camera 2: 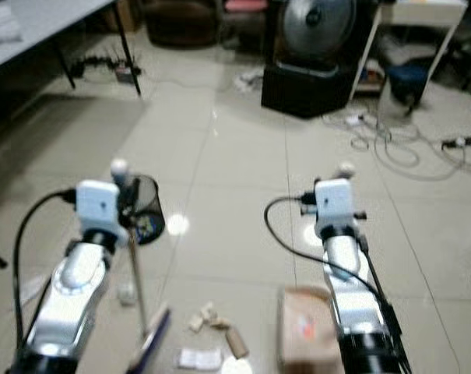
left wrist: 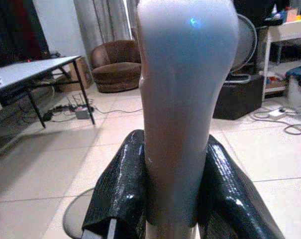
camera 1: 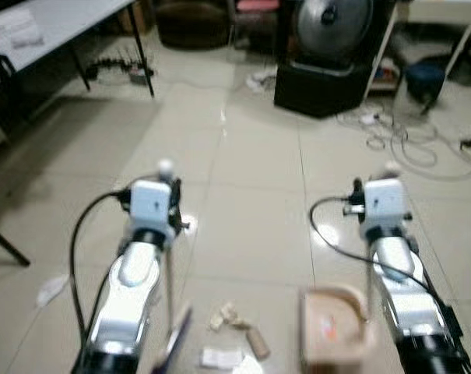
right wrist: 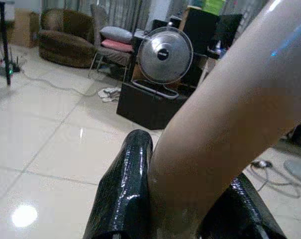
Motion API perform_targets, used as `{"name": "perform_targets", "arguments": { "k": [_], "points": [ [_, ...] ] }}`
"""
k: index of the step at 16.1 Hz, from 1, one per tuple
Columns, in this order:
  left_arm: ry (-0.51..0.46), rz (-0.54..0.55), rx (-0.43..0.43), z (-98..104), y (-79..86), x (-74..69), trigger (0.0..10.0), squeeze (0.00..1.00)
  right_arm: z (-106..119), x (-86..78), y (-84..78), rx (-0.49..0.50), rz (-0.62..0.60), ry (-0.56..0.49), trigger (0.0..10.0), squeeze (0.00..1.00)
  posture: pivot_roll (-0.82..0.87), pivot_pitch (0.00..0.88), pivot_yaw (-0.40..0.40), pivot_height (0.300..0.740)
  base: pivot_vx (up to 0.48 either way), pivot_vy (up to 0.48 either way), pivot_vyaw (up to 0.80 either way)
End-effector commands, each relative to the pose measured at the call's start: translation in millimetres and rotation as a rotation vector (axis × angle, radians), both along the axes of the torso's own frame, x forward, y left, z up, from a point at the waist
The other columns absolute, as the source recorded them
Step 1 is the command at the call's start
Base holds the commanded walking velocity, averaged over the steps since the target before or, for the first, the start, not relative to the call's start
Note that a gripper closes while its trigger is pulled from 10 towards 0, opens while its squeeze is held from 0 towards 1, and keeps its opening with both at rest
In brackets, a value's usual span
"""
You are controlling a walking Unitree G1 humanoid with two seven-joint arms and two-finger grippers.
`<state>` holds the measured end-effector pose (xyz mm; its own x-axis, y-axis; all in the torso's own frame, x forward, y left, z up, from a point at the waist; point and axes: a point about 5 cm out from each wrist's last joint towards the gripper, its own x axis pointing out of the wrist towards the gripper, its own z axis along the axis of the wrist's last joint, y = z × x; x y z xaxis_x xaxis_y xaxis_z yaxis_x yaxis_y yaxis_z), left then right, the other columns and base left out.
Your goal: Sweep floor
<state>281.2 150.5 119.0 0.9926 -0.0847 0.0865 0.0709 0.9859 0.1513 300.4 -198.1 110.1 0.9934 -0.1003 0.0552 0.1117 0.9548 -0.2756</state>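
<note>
My left gripper is shut on the pale grey broom handle, its black fingers pressed on either side. The thin broom stick runs down from my left arm to a purple broom head near the floor. My right gripper is shut on the beige dustpan handle. The beige dustpan hangs low beside my right arm. Several paper scraps and a cork-like piece lie on the tiles between broom and dustpan.
A black mesh bin stands just beyond my left arm. A fan on a black box and loose cables are ahead right. A grey table stands far left. A paper scrap lies left.
</note>
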Motion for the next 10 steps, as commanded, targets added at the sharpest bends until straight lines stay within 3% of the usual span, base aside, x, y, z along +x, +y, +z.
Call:
{"name": "perform_targets", "arguments": {
  "k": [1, 7, 8, 9, 10],
  "points": [
    [-0.011, -0.002, -0.013, 0.1, -4.8, 1.9, 10.0, 0.0, 4.6, 1.9, -7.7, 0.018, 0.0, -0.035, 10.0, 0.0, -0.04, 0.051, 0.044, 0.74, 0.0, 0.0, 0.0],
    [0.01, 0.011, -0.066, -10.4, -4.8, 0.3, 10.0, 0.0, -8.6, 7.6, -7.6, 0.042, 0.105, -0.021, 10.0, 0.0, -0.03, 0.157, 0.028, 0.74, 0.0, 0.0, 0.0],
    [0.007, -0.028, -0.087, -10.8, -7.9, -0.7, 3.1, 0.0, -8.7, 9.1, -6.6, 0.024, 0.128, -0.037, 0.0, 0.0, -0.03, 0.177, 0.023, 0.74, 0.0, 0.0, 0.0],
    [0.002, -0.036, -0.085, -10.7, -9.2, -1.1, 0.0, 0.0, -8.3, 10.3, -6.3, 0.01, 0.133, -0.043, 0.0, 0.0, -0.02, 0.194, 0.02, 0.74, 0.0, 0.0, 0.0],
    [-0.006, -0.031, -0.066, -11.4, -11.1, -2.5, 0.0, 0.0, -6.2, 12.9, -6.5, -0.054, 0.138, -0.064, 2.5, 0.0, -0.01, 0.216, 0.016, 0.74, 0.0, 0.0, 0.0]
  ]
}}
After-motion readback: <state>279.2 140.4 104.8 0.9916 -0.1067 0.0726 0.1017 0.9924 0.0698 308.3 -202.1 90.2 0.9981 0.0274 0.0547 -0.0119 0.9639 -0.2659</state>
